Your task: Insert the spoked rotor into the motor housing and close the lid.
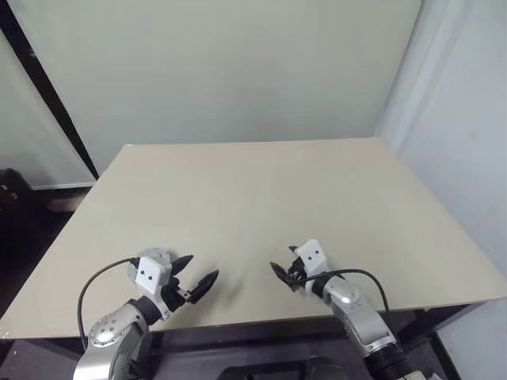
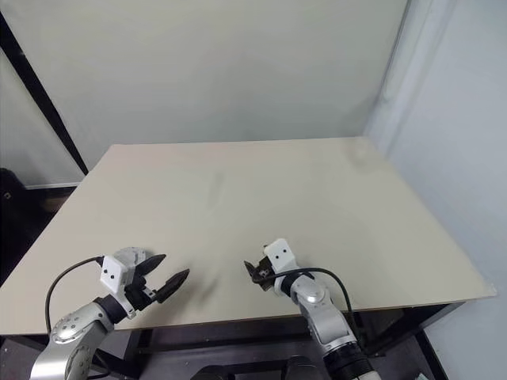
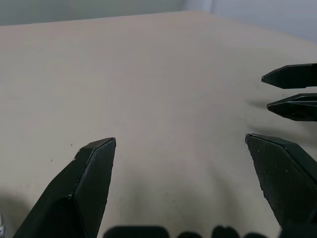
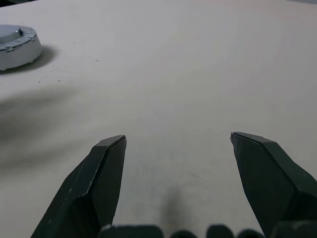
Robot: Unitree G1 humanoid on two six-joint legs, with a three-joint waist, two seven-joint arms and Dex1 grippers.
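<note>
The left gripper [image 1: 198,273] hovers low over the near edge of the table [image 1: 261,190] with its two black fingers spread wide and nothing between them; in its wrist view the fingertips [image 3: 96,153] frame bare tabletop, with the tips of the other gripper showing off to one side. The right gripper [image 1: 283,271] sits just across from it, also over the near edge, its jaws parted wide and likewise empty, the two pointing inward toward each other with a gap of bare table between. Outward from there the head views show plain beige surface running to the far wall. The only round part in sight is a pale grey disc [image 4: 15,45] at the edge of the right wrist view, resting on the table well apart from the fingers; it could be the lid or the closed motor, but I cannot tell which. The spoked rotor and the copper windings of the housing cannot be made out. The risk, as I judge it, is reaching blind: the inward-pointing grippers could clash, or nudge the disc off the near edge.
</note>
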